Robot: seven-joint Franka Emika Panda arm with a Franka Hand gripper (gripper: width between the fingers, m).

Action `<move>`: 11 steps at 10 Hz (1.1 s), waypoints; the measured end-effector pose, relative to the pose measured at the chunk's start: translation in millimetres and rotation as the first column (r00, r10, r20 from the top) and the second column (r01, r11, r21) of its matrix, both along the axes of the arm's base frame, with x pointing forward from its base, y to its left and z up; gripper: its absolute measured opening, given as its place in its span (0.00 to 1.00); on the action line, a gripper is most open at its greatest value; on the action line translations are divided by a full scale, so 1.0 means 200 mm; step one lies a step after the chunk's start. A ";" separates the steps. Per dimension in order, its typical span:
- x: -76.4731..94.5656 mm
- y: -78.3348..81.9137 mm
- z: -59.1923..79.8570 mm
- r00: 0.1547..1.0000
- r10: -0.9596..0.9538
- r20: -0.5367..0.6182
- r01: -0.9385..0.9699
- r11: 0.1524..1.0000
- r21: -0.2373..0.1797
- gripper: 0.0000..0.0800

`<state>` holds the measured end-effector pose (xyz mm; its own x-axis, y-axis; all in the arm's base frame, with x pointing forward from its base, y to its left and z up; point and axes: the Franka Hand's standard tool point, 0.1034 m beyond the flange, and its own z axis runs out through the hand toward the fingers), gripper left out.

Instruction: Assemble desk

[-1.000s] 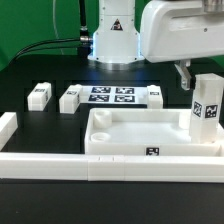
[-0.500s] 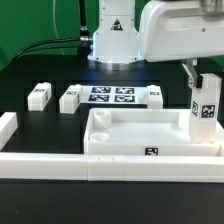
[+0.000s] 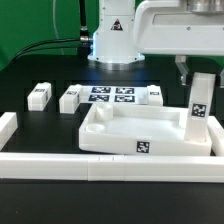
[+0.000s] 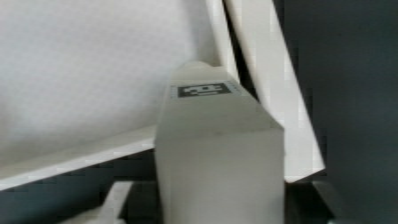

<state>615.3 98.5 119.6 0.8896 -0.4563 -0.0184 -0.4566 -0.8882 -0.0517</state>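
Observation:
The white tray-like tabletop (image 3: 120, 130) lies in the middle of the table, skewed, with a tag on its front rim. My gripper (image 3: 190, 72) is shut on a white square leg (image 3: 198, 108), which stands slightly tilted in the tabletop's corner on the exterior view's right. In the wrist view the leg (image 4: 222, 150) fills the centre between my gripper (image 4: 217, 205) jaws, over the tabletop's floor (image 4: 89, 90) and rim (image 4: 267, 80). Two legs (image 3: 40, 95) (image 3: 70, 98) lie at the exterior view's left. A third (image 3: 154, 95) lies behind the tabletop.
A long white border rail (image 3: 100, 165) runs along the front, with a short rail piece (image 3: 8, 128) at the exterior view's left. The marker board (image 3: 110, 96) lies behind the tabletop. The arm's base (image 3: 115, 40) stands at the back.
The tabletop has turned and shifted towards the exterior view's left, its front tag moving with it. The held leg has tilted and moved slightly left with my gripper.

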 end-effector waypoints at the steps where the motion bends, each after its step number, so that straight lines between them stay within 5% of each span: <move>1: 0.00 0.00 0.00 0.995 -0.103 -0.005 0.103 0.995 -0.008 0.37; 5: -0.01 -0.03 0.00 0.977 -0.214 -0.011 0.213 0.976 -0.032 0.40; 6: -0.01 -0.02 0.01 0.978 -0.207 -0.013 0.207 0.978 -0.033 0.65; 7: -0.03 0.03 0.04 0.983 -0.185 -0.021 0.184 0.982 -0.033 0.78; 11: -0.22 0.02 0.22 0.999 -0.048 0.002 0.048 0.999 -0.010 0.81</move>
<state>572.3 101.6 163.5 0.8668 -0.4986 -0.0116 -0.4986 -0.8658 -0.0435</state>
